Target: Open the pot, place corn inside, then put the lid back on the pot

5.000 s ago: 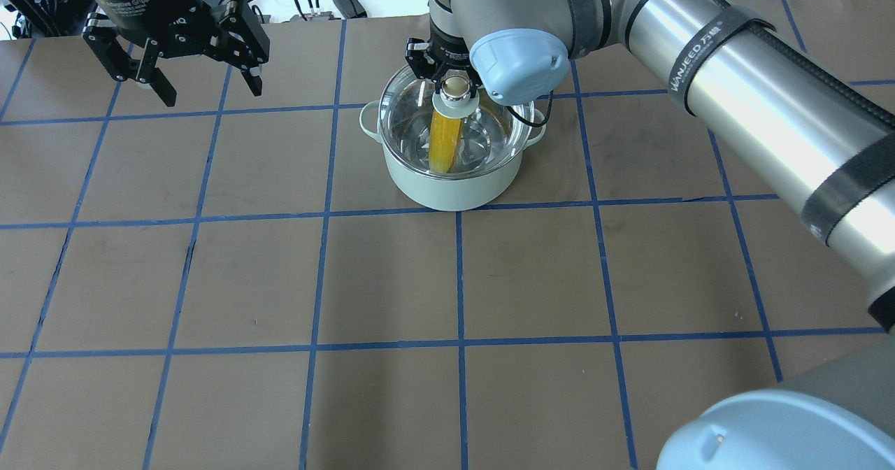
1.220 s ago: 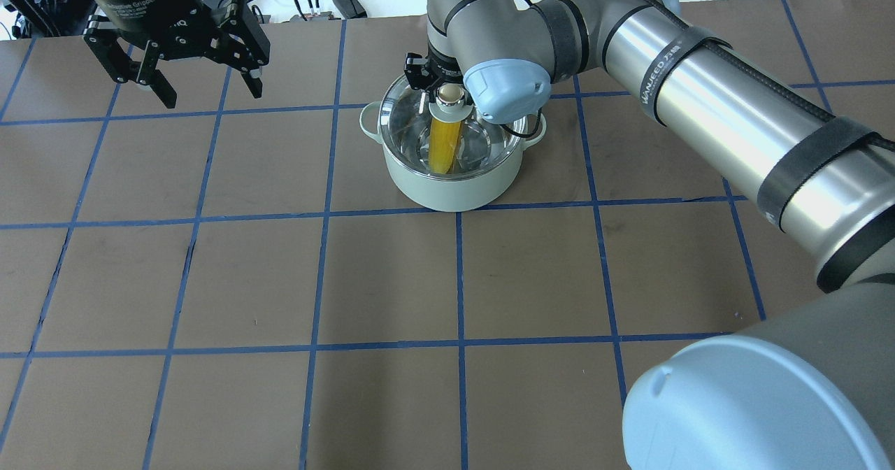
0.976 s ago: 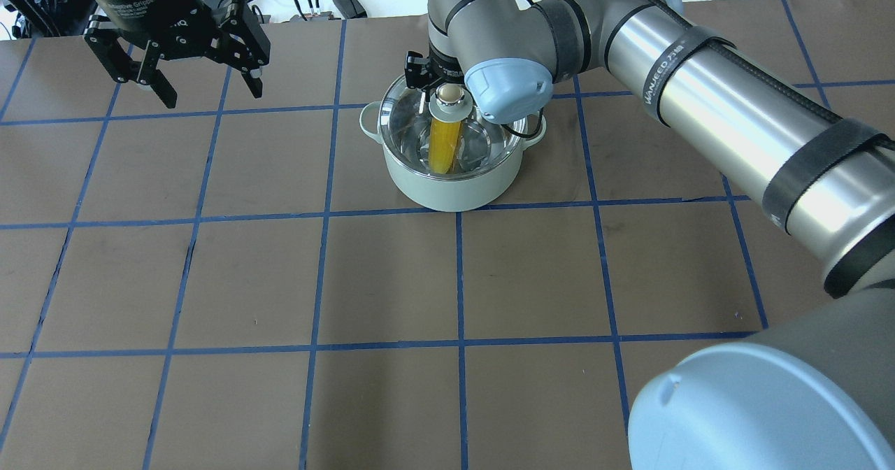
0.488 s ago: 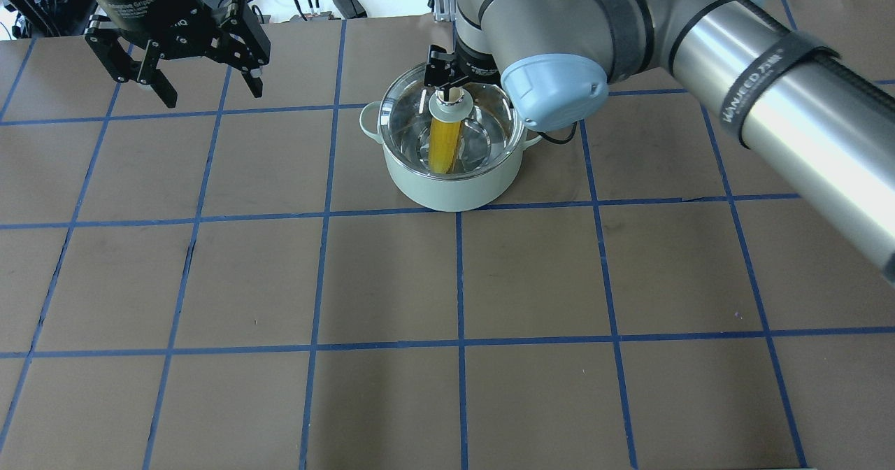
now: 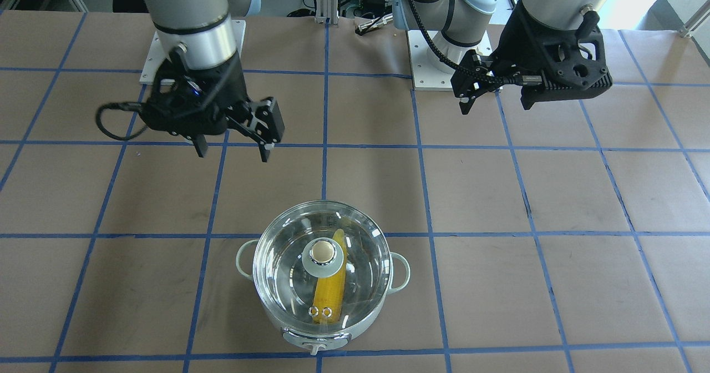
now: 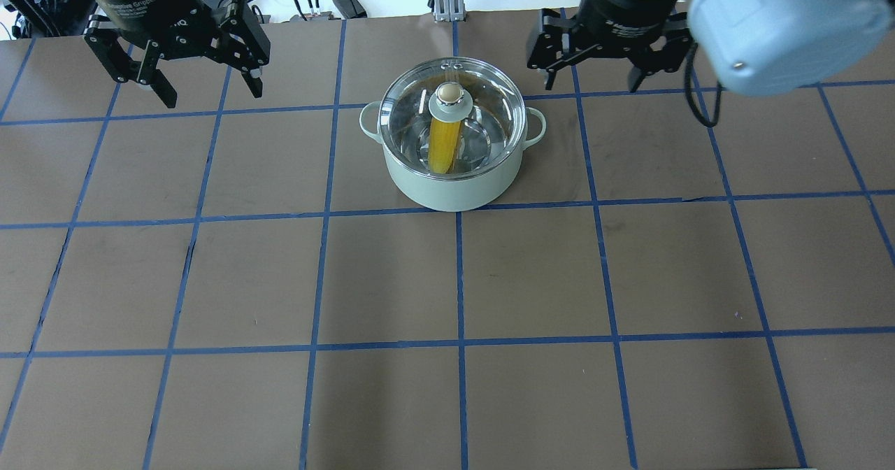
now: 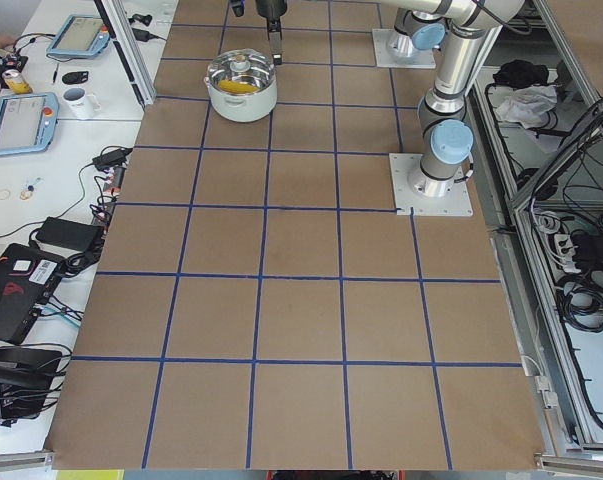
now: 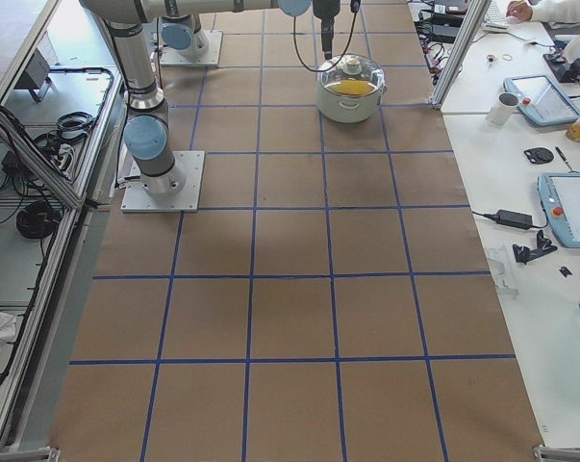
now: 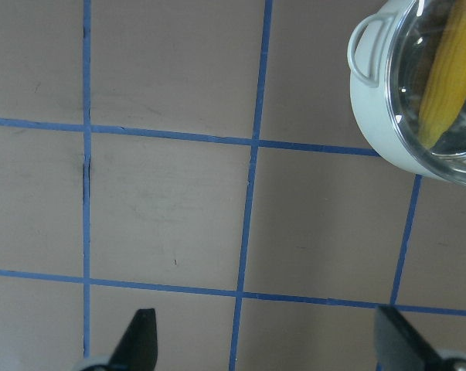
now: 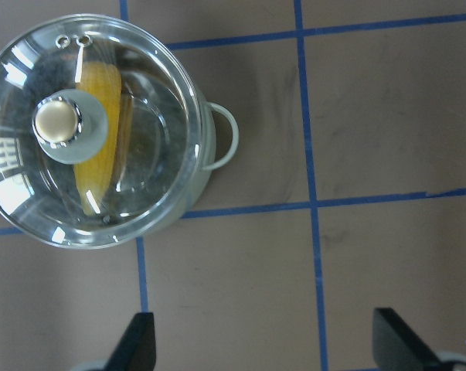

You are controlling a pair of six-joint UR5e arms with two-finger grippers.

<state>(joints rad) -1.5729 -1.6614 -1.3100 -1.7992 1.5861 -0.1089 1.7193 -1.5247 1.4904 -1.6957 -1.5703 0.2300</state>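
lid (image 6: 451, 103) is seated on pot (image 6: 454, 187), corn (image 6: 442, 145) enclosed beneath it; pot is placed off to the side of right fingers (image 5: 266, 140), well apart from left fingers (image 6: 162, 91); both pairs are held apart, empty

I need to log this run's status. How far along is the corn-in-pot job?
Done: the corn lies inside the pot, and the lid sits closed on the rim, over it. In hand: nothing; the right tool and the left tool both hang open, apart from the pot. Left: nothing of the task that shows.
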